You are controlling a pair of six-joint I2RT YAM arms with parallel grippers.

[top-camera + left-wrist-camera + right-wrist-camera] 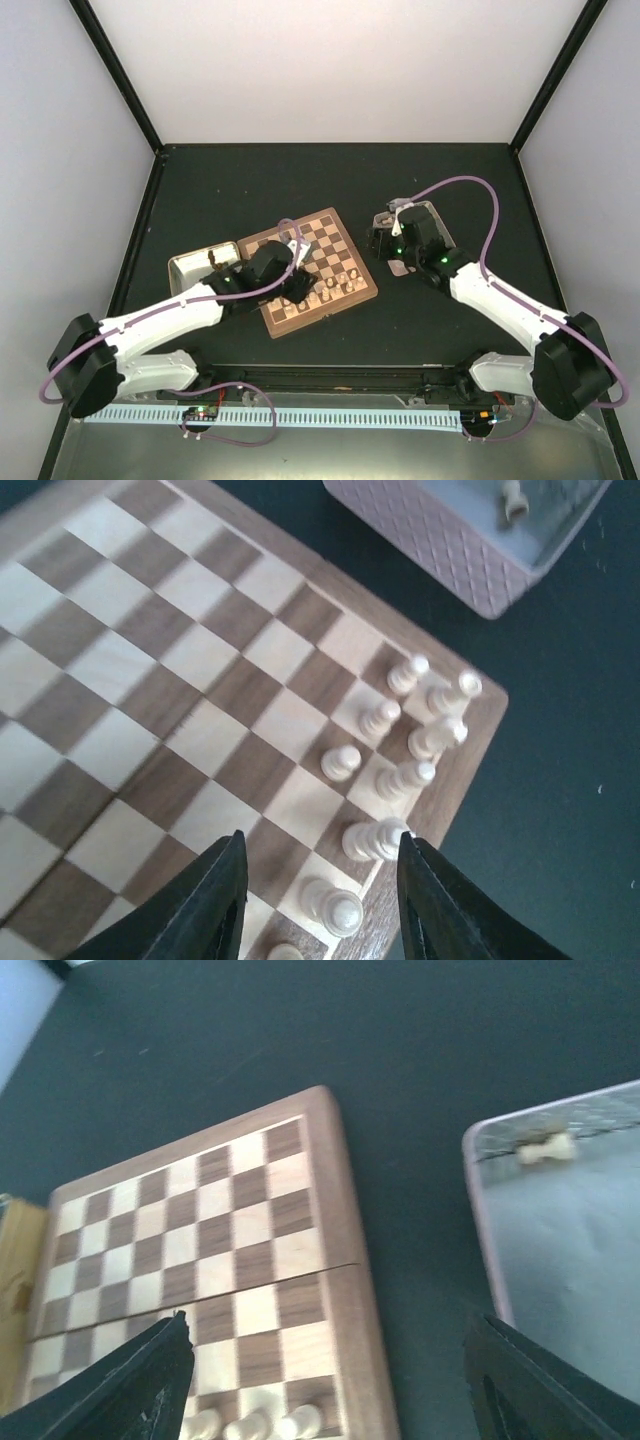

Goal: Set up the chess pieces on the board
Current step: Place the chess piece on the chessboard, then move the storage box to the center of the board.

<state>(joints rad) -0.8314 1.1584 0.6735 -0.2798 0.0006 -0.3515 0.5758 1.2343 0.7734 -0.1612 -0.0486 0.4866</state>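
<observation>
The board (pixel 325 232) lies at the table's middle. Several cream chess pieces (pixel 335 288) stand in two rows along its near right edge. My left gripper (pixel 303 290) is open and empty just above these pieces. In the left wrist view its fingers (pixel 215 900) straddle a pawn (pixel 333 908) and a taller piece (pixel 375 840) on the board (pixel 150 680). My right gripper (pixel 383 243) is open and empty, between the board and the right tray (pixel 428 212). One piece (pixel 545 1148) lies in that tray (pixel 480 1220).
A wooden box sits left of the board under my left arm, with dark pieces in it. The right tray also shows in the left wrist view (pixel 430 540), holding one pale piece (pixel 513 498). Walls enclose the black table.
</observation>
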